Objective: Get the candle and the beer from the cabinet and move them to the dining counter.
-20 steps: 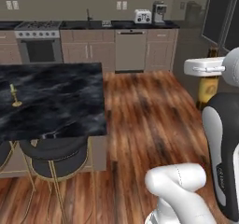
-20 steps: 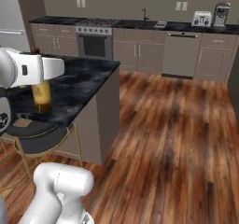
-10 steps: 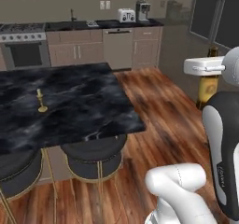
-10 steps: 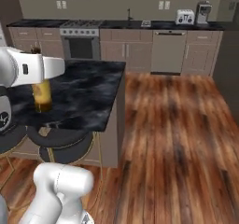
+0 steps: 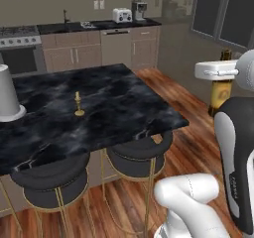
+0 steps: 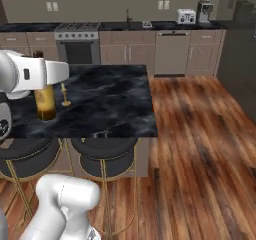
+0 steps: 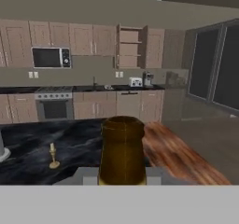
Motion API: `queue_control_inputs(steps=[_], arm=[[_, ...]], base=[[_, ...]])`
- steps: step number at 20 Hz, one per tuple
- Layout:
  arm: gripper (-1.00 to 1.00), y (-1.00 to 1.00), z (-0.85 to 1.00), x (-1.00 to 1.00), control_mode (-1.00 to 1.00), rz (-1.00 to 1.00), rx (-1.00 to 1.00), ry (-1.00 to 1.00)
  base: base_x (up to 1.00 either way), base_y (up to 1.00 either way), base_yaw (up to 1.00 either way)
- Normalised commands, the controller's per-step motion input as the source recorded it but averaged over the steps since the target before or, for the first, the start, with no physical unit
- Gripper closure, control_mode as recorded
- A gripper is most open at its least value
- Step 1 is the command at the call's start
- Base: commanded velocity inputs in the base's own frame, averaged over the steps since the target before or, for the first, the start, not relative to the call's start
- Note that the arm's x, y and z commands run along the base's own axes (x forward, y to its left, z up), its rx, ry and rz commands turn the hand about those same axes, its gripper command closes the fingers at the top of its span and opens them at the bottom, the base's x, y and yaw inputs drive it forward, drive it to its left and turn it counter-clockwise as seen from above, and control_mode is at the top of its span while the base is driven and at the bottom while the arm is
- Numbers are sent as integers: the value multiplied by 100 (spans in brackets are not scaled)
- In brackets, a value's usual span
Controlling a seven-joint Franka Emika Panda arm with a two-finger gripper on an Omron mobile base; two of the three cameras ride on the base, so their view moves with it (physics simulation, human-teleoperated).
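Beer (image 7: 122,149) sits upright, apparently pinched between the end effector (image 7: 122,177) fingers, short of the dining counter (image 7: 28,148).

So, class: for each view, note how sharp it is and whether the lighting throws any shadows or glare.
Left base view: soft, even light, with the candle crisp on the dining counter and barely a shadow. Right base view: similar flat light, the beer slightly fuzzy. Hand view: the bottle looms large and blurred, the cabinet dim but readable.
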Motion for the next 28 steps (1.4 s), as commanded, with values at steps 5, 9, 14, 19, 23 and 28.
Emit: queue_control_inputs(steps=[5,9,14,19,23,28], arm=[[100,0,0,0,100,0,0,0],[100,0,0,0,100,0,0,0],[100,0,0,0,100,0,0,0],[100,0,0,0,100,0,0,0],[100,0,0,0,100,0,0,0],[100,0,0,0,100,0,0,0]], base=[[-51,100,-14],[-47,100,-8],[-30,100,-9],[-19,100,-3],[-11,100,1],[0,100,24]])
